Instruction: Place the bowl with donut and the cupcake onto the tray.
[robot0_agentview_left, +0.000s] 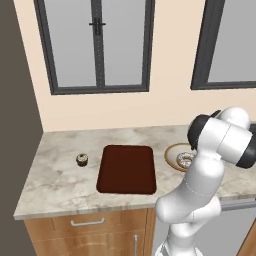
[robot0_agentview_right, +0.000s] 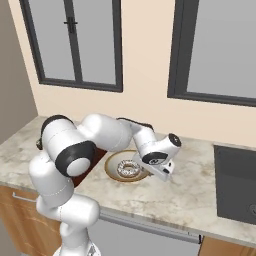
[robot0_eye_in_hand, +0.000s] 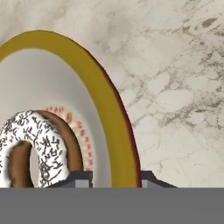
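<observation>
The arm is glossy white throughout, built of thick rounded segments that bulge like smooth capsules. Black bands ring its joints, showing as dark collars between the white shells. A thin grey seam line curves across the lower segment. The hand end is a blocky white housing with a dark round inset, and the tool (robot0_eye_in_hand: 114, 177) ends in two small dark grey fingertips (robot0_eye_in_hand: 81, 177), squared off at the top.

My surface (robot0_agentview_left: 60, 175) looks like veined marble, matt. On it: tray (robot0_agentview_left: 126, 169) smooth, matt reddish-brown; bowl (robot0_eye_in_hand: 103, 100) glossy, ceramic-like, golden rim. In the bowl: donut (robot0_eye_in_hand: 37, 146), rough, speckled glaze. Under the surface: cabinet fronts (robot0_agentview_left: 85, 232) of wood grain.
</observation>
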